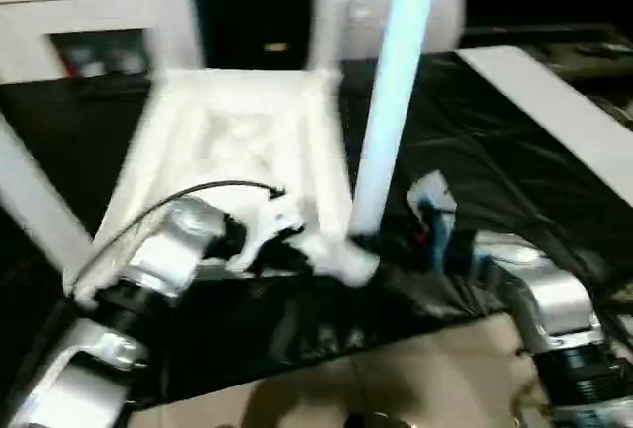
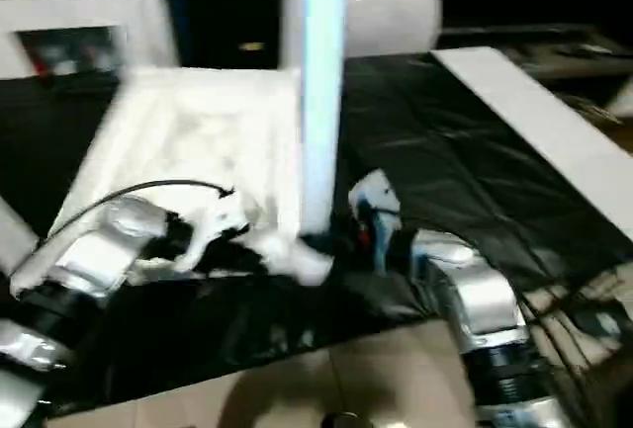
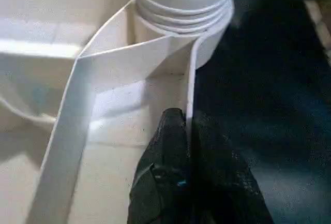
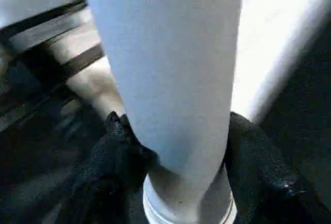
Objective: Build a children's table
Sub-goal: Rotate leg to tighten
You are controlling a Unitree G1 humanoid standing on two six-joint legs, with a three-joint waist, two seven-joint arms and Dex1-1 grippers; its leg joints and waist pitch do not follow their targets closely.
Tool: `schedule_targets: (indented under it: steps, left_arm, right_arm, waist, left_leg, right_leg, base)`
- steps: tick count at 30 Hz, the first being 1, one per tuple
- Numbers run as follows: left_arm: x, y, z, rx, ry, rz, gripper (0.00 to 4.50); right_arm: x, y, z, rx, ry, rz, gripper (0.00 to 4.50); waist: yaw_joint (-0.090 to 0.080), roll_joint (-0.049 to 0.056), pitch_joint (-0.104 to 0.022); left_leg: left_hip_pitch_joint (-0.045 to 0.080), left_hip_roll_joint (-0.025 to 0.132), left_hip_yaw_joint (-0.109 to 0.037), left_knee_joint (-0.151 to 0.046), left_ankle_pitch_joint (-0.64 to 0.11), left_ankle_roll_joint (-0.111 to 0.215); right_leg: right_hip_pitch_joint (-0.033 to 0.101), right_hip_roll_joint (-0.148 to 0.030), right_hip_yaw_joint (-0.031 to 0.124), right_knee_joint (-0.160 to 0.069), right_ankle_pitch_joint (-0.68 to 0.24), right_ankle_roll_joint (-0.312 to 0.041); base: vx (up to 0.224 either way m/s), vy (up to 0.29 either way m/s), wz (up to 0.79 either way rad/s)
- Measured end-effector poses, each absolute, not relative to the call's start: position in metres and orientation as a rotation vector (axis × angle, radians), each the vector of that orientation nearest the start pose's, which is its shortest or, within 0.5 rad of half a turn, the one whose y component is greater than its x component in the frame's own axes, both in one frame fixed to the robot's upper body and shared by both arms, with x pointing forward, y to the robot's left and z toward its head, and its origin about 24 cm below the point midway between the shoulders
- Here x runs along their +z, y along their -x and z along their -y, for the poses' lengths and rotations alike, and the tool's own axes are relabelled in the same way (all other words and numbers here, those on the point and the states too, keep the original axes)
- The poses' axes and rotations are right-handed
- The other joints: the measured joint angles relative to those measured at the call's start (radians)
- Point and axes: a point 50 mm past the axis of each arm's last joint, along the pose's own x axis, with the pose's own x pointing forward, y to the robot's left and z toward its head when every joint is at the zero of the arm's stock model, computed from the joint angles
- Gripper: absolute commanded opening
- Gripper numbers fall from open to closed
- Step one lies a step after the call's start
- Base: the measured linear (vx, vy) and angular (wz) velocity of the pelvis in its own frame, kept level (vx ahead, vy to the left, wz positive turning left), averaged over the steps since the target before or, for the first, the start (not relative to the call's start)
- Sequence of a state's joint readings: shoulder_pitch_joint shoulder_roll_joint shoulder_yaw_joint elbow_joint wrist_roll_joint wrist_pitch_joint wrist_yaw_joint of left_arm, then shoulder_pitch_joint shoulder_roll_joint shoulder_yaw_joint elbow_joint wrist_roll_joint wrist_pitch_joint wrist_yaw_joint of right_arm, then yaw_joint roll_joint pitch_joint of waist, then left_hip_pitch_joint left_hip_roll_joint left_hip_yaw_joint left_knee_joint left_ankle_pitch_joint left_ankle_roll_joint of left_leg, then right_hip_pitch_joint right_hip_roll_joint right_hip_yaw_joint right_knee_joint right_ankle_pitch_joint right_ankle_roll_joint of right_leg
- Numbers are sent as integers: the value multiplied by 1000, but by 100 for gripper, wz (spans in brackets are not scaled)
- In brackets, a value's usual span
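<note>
**Black fingers clamp rim and leg as white table takes shape upside down**

Two black fingers (image 3: 165,172) of the left gripper (image 3: 189,131) pinch the thin raised rim of the white plastic tabletop (image 1: 237,141), one finger inside the wall and one outside, closed tight on it. Beside that grip, a threaded round corner socket (image 3: 183,12) shows ridged rings where a leg seats into it. The right gripper (image 4: 178,146) wraps its matte, slightly fuzzy black fingers (image 4: 111,151) around the lower end of a smooth white leg (image 1: 391,92), pressed against both sides of the cylinder just above its ringed base.

The tabletop lies underside up on crinkled black sheeting (image 1: 475,151), a shallow rectangular tray with straight ribs and a glossy moulded surface, its near right corner between the two silver forearms. The held leg stands nearly upright from that near right corner, its long axis running up and leaning slightly toward the robot's right, the top passing out of the head camera's frame. A second leg (image 1: 331,13) rises from the far right corner, and another (image 1: 40,201) slants up and away at the robot's left.

A flat white board strip (image 1: 564,112) lies diagonally on the sheeting to the right, well apart from the tabletop. A pale pillow-like bag (image 1: 440,8) sits behind the held leg. Pale flooring (image 1: 396,379) borders the sheeting's near edge.
</note>
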State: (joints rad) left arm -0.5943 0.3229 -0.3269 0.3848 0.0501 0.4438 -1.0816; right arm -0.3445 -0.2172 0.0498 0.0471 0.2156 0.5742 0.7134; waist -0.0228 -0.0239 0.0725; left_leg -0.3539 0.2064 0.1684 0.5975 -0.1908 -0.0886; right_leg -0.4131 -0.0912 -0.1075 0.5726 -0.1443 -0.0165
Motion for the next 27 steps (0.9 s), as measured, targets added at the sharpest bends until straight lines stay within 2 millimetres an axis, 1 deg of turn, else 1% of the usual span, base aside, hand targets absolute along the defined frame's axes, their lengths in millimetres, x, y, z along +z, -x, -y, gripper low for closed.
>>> schedule_targets:
  steps: [3,5,7,8,9,11,13,14,16,18,22,25,27]
  left_arm:
    - [61,-320,-91,-1089,-331,-525,0]
    - [61,-321,-84,-1045,-320,-515,0]
    - [61,-322,-81,-1010,-309,-514,0]
    - [62,-323,-78,-994,-308,-508,0]
    - [62,-323,-76,-983,-307,-504,0]
    - [63,-323,-74,-966,-303,-499,0]
    - [64,-323,-73,-962,-306,-492,0]
    - [64,-323,-73,-962,-307,-490,0]
    - [66,-324,-73,-962,-310,-484,0]
    - [66,-324,-75,-969,-317,-477,0]
    - [68,-324,-80,-1004,-334,-468,0]
    - [68,-321,-88,-1070,-351,-461,0]
    - [67,-319,-96,-1106,-360,-461,0]
  right_arm:
    - [76,-305,115,611,-84,-284,198]
    - [76,-308,112,530,-81,-276,198]
    - [77,-310,108,475,-82,-266,198]
    - [77,-311,105,442,-90,-256,253]
    - [77,-312,103,412,-99,-247,266]
    - [78,-314,98,376,-114,-230,268]
    - [78,-315,97,371,-114,-216,295]
    - [78,-315,97,373,-113,-211,295]
    - [79,-315,97,385,-110,-200,325]
    - [80,-315,99,413,-105,-195,334]
    - [81,-313,104,502,-92,-191,370]
    - [81,-308,117,605,-75,-199,395]
    - [83,-304,124,678,-68,-203,404]
  waist:
    - [-10,0,0]
    - [-12,1,-1]
    - [-14,2,-1]
    - [-14,2,-1]
    - [-14,2,-1]
    - [-14,3,-1]
    - [-12,3,-1]
    - [-9,3,-1]
    - [-3,3,-1]
    - [2,3,-1]
    - [3,4,0]
    - [6,5,0]
    - [12,5,0]
  left_leg:
    - [-3,1,-3,1,0,0]
    - [-4,1,-5,-1,0,0]
    - [-4,2,-5,-1,0,0]
    - [-4,2,-5,-2,-1,1]
    - [-5,1,-5,-2,-1,2]
    - [-6,1,-3,-5,-3,4]
    - [-7,0,-1,-8,-3,4]
    - [-7,0,0,-9,-4,5]
    - [-7,0,1,-9,-4,5]
    - [-6,0,2,-10,-4,5]
    - [-6,1,2,-11,-4,5]
    - [-7,1,2,-10,-4,5]
    - [-7,0,2,-10,-4,5]
  right_leg:
    - [-1,0,-10,-7,0,0]
    - [-1,0,-13,-11,0,0]
    - [-1,-1,-11,-11,1,-1]
    - [-1,-1,-10,-11,1,-1]
    - [-1,-1,-9,-11,2,-1]
    - [-2,-1,-5,-11,4,-2]
    - [-2,-1,-3,-9,6,-2]
    - [-3,-1,-2,-8,7,-3]
    - [-7,0,0,-1,9,-6]
    - [-10,1,1,4,7,-7]
    - [-11,2,1,4,7,-7]
    - [-11,2,3,4,5,-2]
    - [-12,2,4,4,5,-3]
  base:
    - [0,0,0]
    - [0,0,0]
    - [0,0,0]
    - [0,0,0]
    - [0,0,0]
    - [0,0,0]
    - [0,0,0]
    - [0,0,0]
    - [0,0,0]
    - [0,0,0]
    - [0,0,0]
    - [0,0,0]
    - [0,0,0]
